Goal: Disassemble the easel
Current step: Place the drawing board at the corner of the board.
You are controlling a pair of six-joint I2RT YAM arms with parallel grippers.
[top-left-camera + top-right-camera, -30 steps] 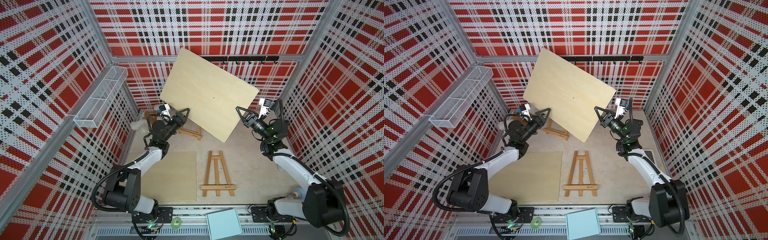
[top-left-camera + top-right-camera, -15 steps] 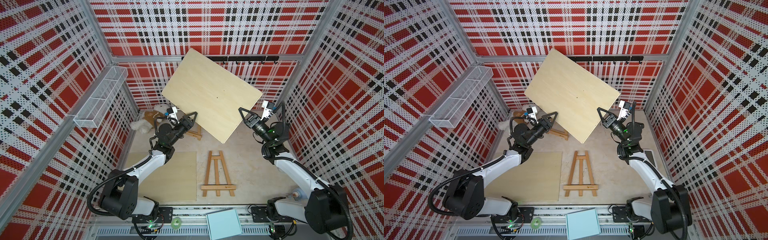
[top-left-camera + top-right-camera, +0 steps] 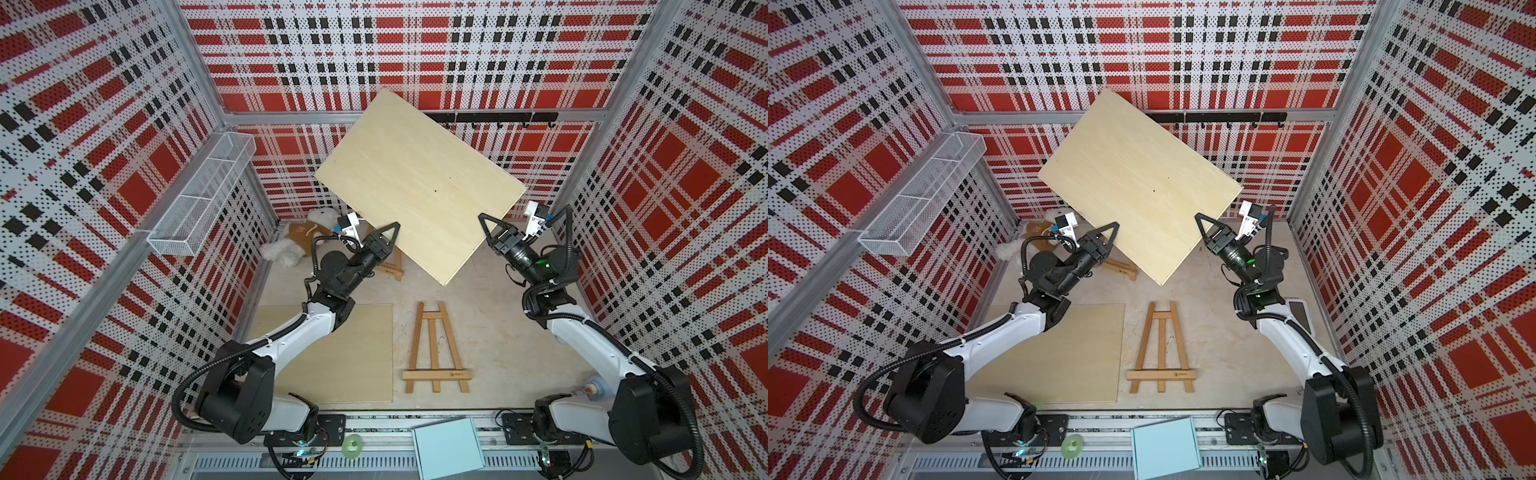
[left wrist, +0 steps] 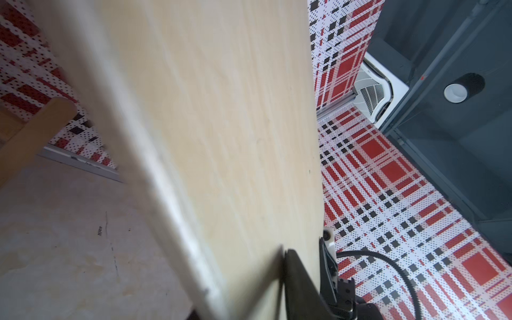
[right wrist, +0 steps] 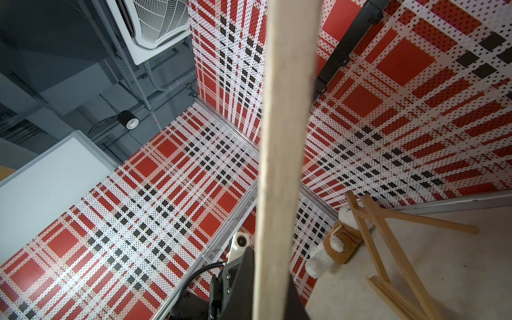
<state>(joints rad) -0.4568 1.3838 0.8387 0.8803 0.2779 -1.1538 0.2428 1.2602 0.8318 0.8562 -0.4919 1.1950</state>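
1. Big board (image 3: 419, 183) is up in the air and tilted, one corner high by the back wall, one low over the worktop (image 3: 498, 316). It has an arm at each of 2 adjacent edges, prob. so a wide panel can't swing.
2. Right claw (image 3: 488, 223): clamped tight on the board's right edge. Its wrist view shows the thin edge running straight btwn the jaws.
3. Left claw (image 3: 392, 233): at the adjacent edge, one finger (image 4: 297, 279) laid on the top face, the other hidden under the wood. Gripping or just straddling? Just straddling; whether it's closing, can't tell.
4. My read: the board is off its stand, the first bit of taking the set apart.
5. Standing easel (image 5: 388, 238): back-left of the worktop, below the board's low left edge, legs spread. It looks apart from the board. Soft toy (image 3: 299, 245) is just beside it.
6. Flat easel (image 3: 434, 353) lies near front-centre, next to a second board (image 3: 332, 353) lying flat.
7. Materials: boards are pale plywood, smooth, faint grain, thin w/ raw square edges. Easels are warmer tan slats, A-shaped w/ a ledge bar. Worktop is mottled beige.
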